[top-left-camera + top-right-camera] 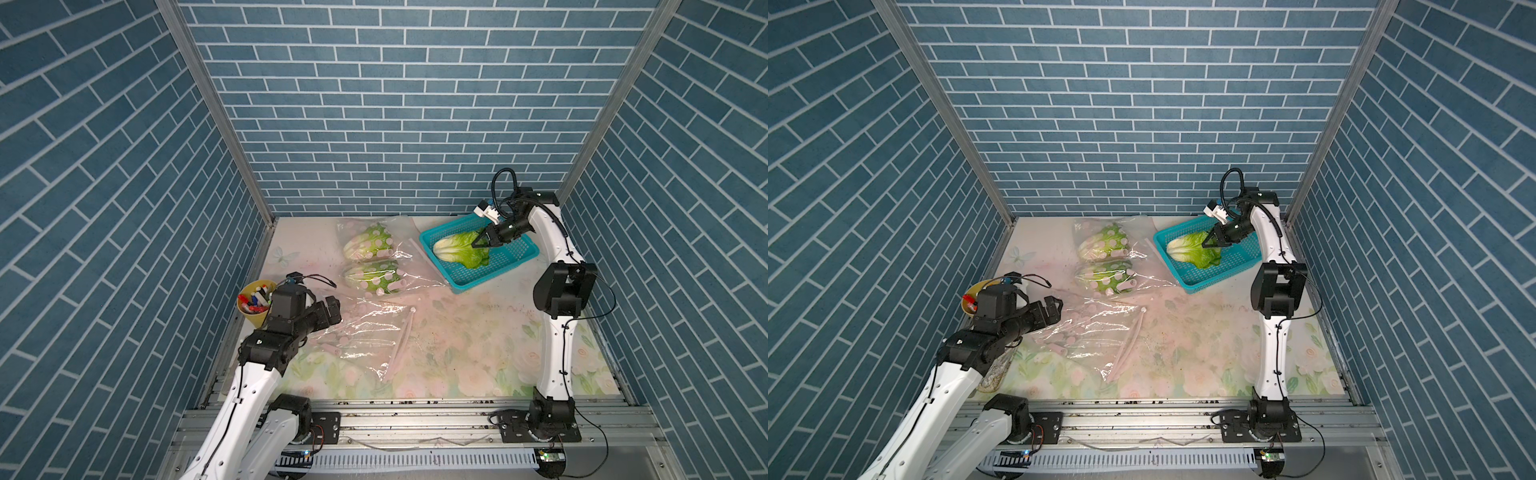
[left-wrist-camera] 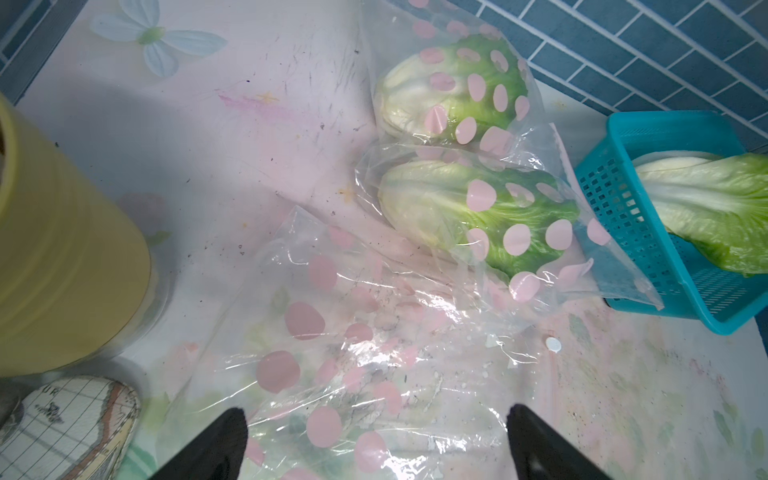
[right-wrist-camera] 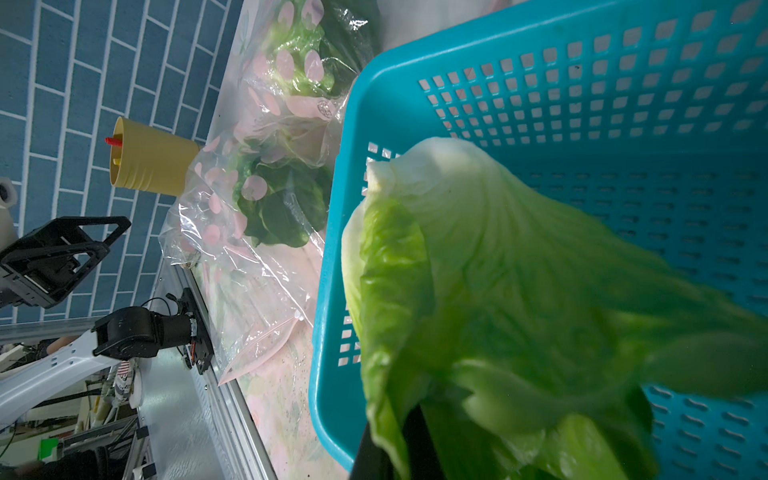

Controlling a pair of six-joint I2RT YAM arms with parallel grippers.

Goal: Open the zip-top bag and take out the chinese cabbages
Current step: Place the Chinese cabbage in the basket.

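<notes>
One chinese cabbage (image 1: 453, 249) (image 1: 1185, 249) (image 3: 498, 270) lies in the teal basket (image 1: 498, 266) (image 1: 1225, 268) (image 3: 623, 104). My right gripper (image 1: 478, 243) (image 1: 1207, 243) (image 3: 415, 449) is shut on its green leaf end, and the leaves hide most of the jaws. Two more cabbages (image 1: 368, 243) (image 1: 372, 278) (image 2: 453, 91) (image 2: 469, 212) sit inside clear pink-dotted plastic left of the basket. A flat, empty dotted zip-top bag (image 1: 370, 328) (image 1: 1096, 328) (image 2: 353, 353) lies nearer the front. My left gripper (image 1: 332, 309) (image 1: 1054, 309) (image 2: 376, 415) hangs open over its left edge, holding nothing.
A yellow cup (image 1: 255, 301) (image 2: 62, 270) (image 3: 153, 166) of markers stands at the left edge, close behind my left arm. A map-printed object (image 2: 66, 424) lies beside it. Blue brick walls close in the back and both sides. A small white zip slider sits on the empty bag's right edge.
</notes>
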